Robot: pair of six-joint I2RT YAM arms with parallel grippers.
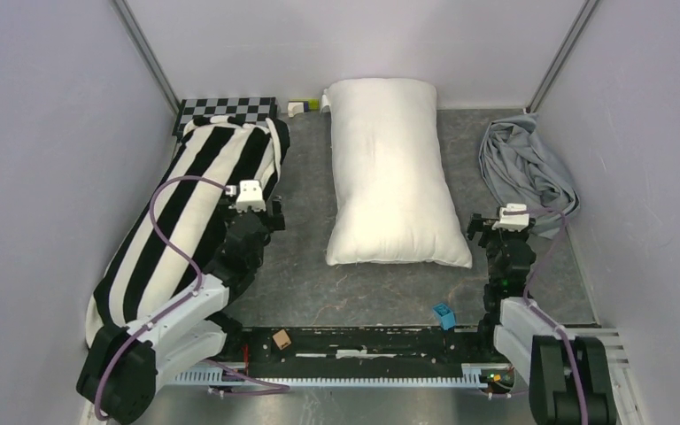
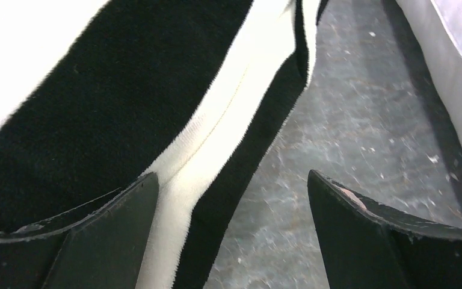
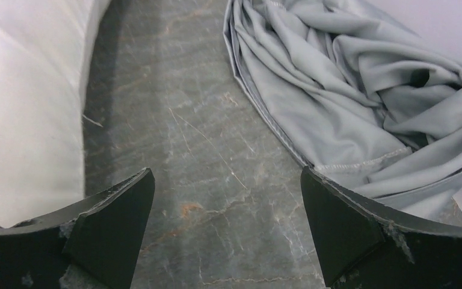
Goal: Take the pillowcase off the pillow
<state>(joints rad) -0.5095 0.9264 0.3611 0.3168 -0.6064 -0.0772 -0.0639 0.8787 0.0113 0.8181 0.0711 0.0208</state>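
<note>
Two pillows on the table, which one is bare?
The plain white pillow in the centre. The long pillow at left is covered in black-and-white stripes; the blue-grey pillowcase lies crumpled by itself at right.

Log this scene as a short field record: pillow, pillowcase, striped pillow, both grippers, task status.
pillow: plain white, bare, lying in the middle of the table
pillowcase: crumpled blue-grey heap at the far right, apart from the pillow
striped pillow: black-and-white, along the left wall
left gripper: open, holding nothing, at the striped pillow's edge
right gripper: open, holding nothing, over bare table between pillow and pillowcase
task status: pillowcase appears fully off the pillow
</note>
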